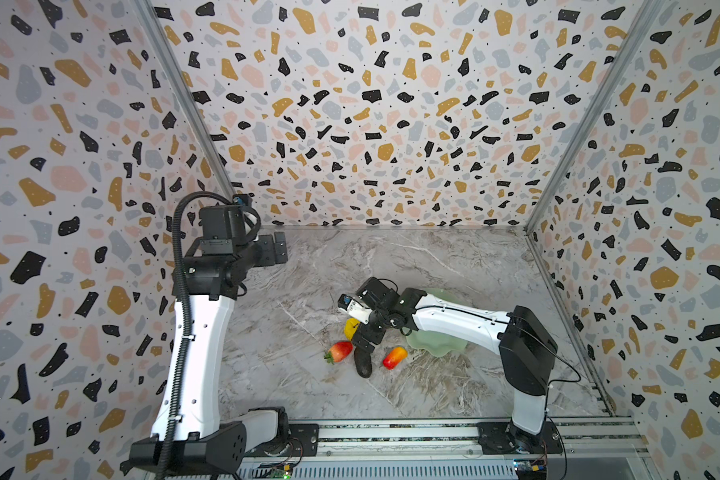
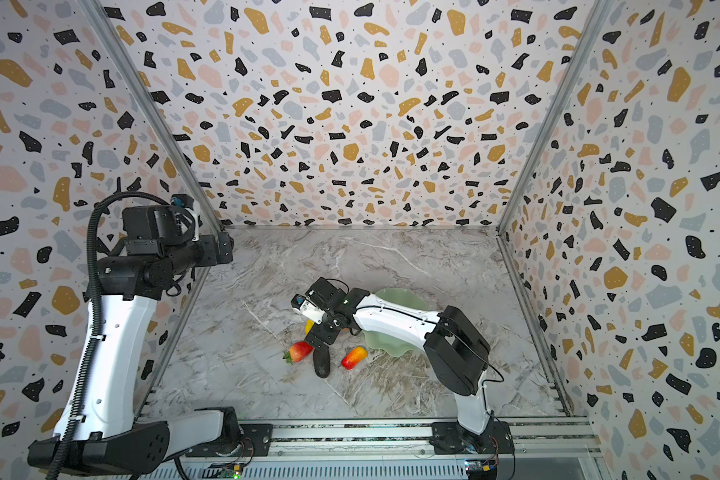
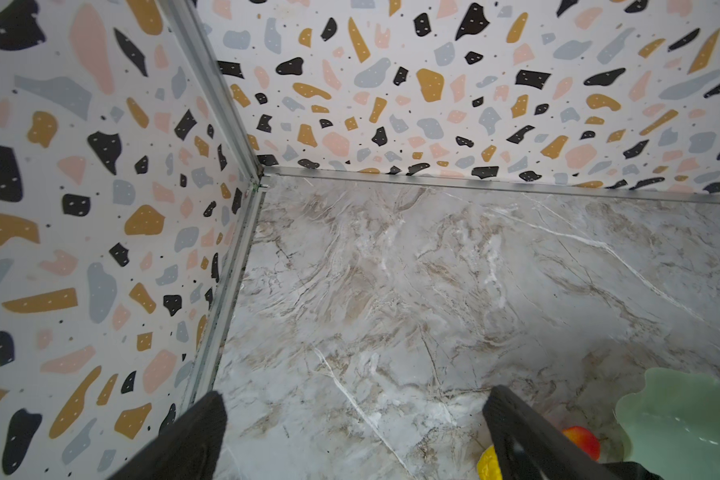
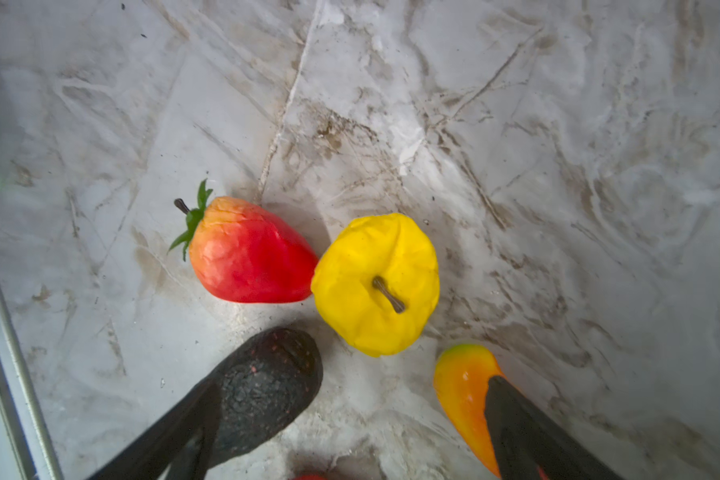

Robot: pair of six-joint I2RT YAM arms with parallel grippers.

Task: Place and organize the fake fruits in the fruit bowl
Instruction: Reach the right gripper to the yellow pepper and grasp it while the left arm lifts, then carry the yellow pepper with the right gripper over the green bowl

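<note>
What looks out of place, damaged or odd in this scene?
Nothing is spilled. The yellow fruit has crumpled, dented skin. It, the strawberry, the dark fruit and an orange oval lie on the table, outside the fruit bowl.

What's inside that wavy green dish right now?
No fruit shows in the visible parts of the fruit bowl. The right arm crosses above its middle and hides that stretch, so something small lying there cannot be ruled out.

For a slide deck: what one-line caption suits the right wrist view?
Open right pincer over marble tabletop: red plastic strawberry beside bumpy yellow round fruit, blackish oblong fruit, orange-yellow oval fruit.
</note>
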